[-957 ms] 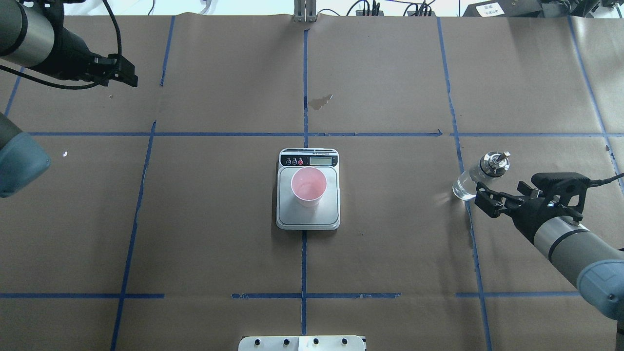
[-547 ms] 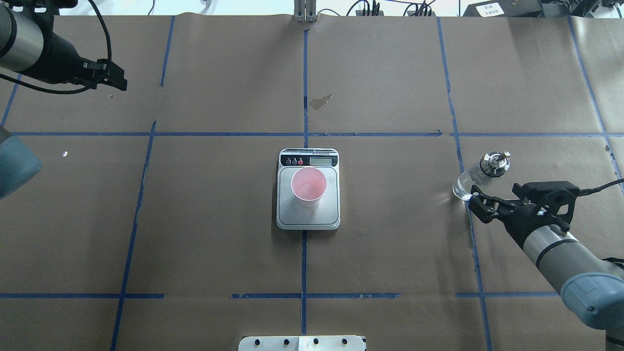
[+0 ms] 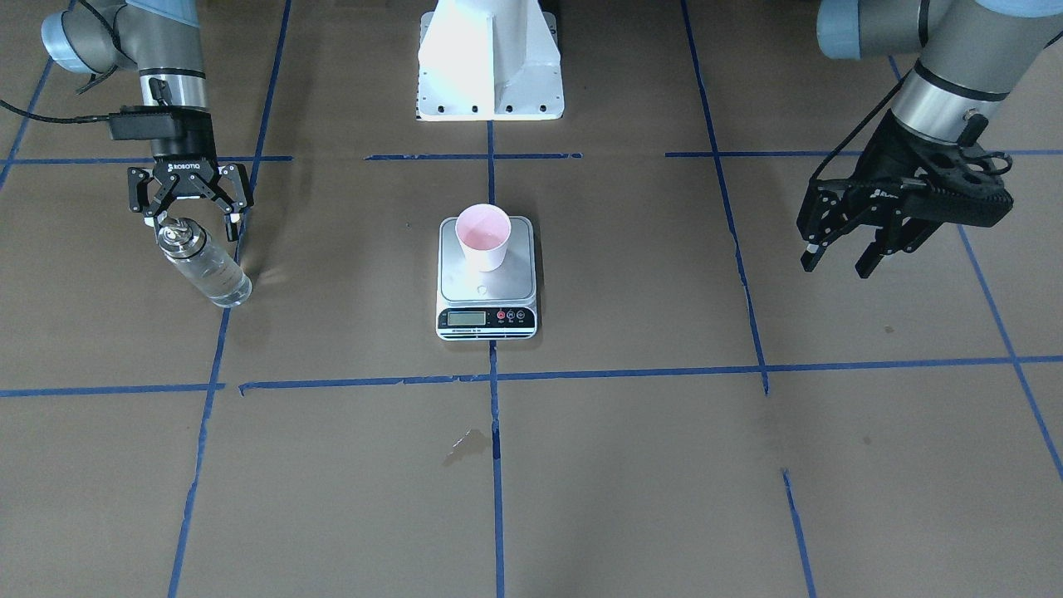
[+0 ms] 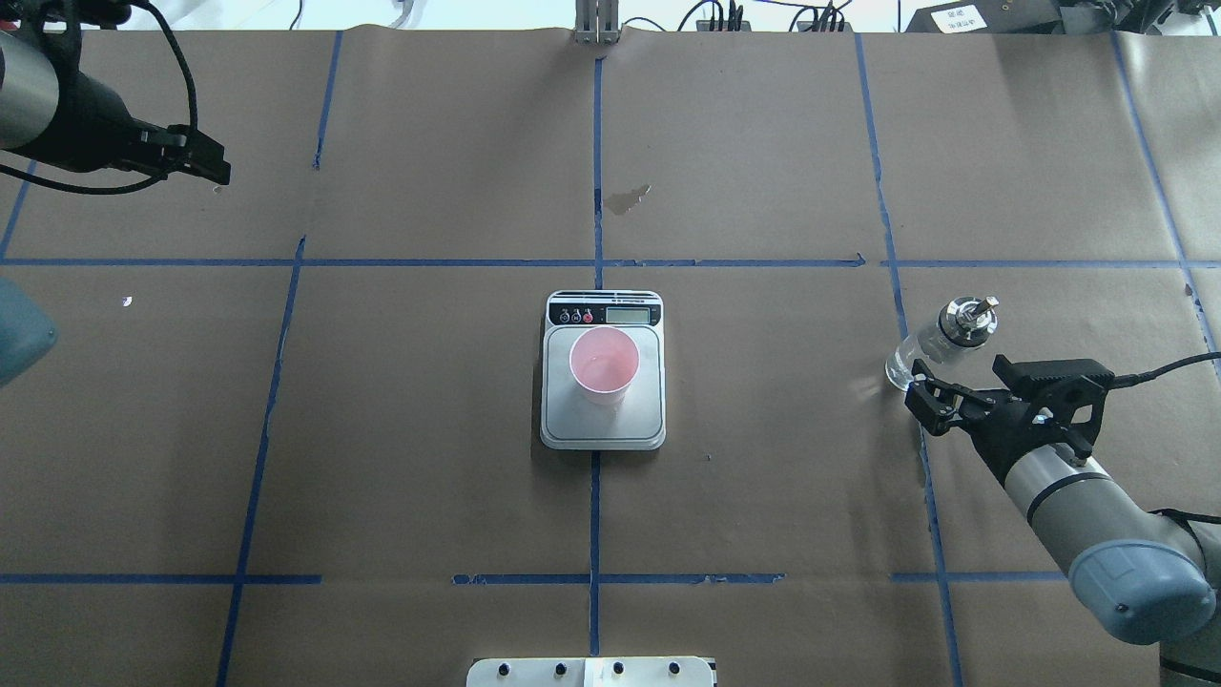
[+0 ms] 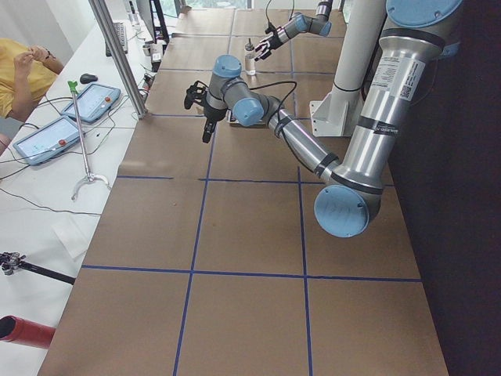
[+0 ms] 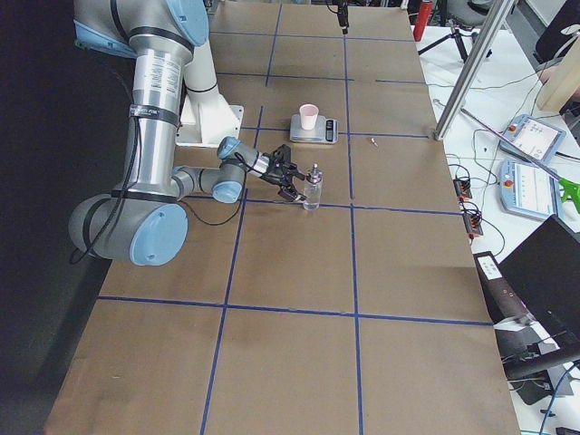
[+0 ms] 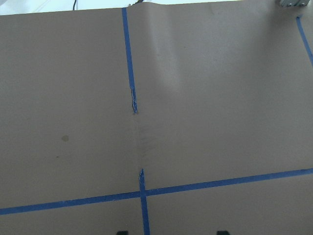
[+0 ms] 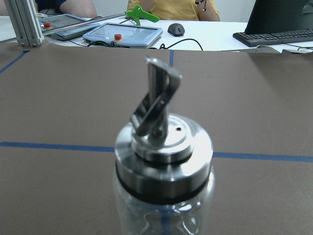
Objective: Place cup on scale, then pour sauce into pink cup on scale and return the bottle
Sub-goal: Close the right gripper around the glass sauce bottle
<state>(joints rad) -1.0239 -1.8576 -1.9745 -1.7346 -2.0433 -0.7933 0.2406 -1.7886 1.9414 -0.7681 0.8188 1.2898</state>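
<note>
On its body, the right pincer reads ROBOTIQ.

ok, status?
Left gripper open, empty. Right gripper open by the upright clear glass bottle. Pale pink paper cup on white kitchen scale. Nothing in the way.

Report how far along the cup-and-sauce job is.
Done: the cup stands on the scale, and the bottle still stands upright on the table, off to the robot's right. In hand: nothing; the right gripper is open beside the bottle, not gripping it, and the left gripper hangs open, far away. Left: unclear, since whether anything was poured into the cup is hard to tell.
</note>
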